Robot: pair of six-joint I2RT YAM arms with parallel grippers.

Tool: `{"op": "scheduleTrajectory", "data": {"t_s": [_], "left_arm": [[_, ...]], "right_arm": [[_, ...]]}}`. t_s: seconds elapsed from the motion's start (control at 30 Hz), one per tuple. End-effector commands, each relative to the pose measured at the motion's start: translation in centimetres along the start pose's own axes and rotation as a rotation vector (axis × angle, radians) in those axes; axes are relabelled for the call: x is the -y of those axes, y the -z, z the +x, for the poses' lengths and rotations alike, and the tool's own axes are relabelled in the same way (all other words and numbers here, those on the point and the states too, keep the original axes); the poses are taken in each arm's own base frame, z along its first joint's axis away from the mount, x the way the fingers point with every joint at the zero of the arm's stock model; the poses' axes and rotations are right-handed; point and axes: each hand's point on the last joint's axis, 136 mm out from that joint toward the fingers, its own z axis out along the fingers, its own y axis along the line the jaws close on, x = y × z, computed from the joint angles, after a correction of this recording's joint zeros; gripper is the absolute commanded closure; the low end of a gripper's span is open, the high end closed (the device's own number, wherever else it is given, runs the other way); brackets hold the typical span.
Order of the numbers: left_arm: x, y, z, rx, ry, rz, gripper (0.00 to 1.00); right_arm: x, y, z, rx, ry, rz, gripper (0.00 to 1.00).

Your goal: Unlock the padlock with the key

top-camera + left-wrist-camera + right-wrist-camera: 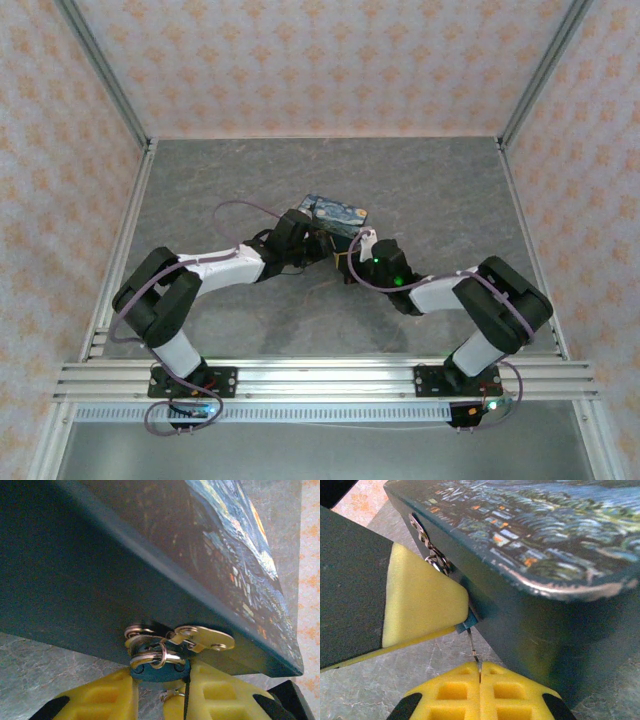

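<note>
Grips padlock [159,671] in part-open left gripper [162,681], hanging from hasp [206,638] on box [90,580] front. Pinches thin key [474,652] in closed right gripper [480,676], tip up against padlock's underside. Seems midway: lock steadied and key presented; left to do, seating, turning, popping it open

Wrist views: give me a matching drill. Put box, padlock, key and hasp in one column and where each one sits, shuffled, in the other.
Things:
1. box
2. padlock
3. key
4. hasp

Places:
A. pinched in the right gripper
B. resting on the table
C. held in the left gripper
D. silvery, on the box's side

Pairs: 1-B, 2-C, 3-A, 4-D
</note>
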Motion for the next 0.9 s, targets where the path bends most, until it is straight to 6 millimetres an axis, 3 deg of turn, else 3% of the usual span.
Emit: {"op": "scheduleTrajectory", "data": {"t_s": [0.0, 0.87], "left_arm": [[2.39, 1.3, -1.05, 0.029, 0.003, 0.057, 0.74], [2.46, 1.51, -1.08, 0.027, 0.007, 0.048, 0.74]], "right_arm": [[-0.4, -0.01, -2.79, 0.117, 0.06, 0.008, 1.0], [0.17, -0.84, -3.68, 0.171, 0.146, 0.05, 1.0]]}}
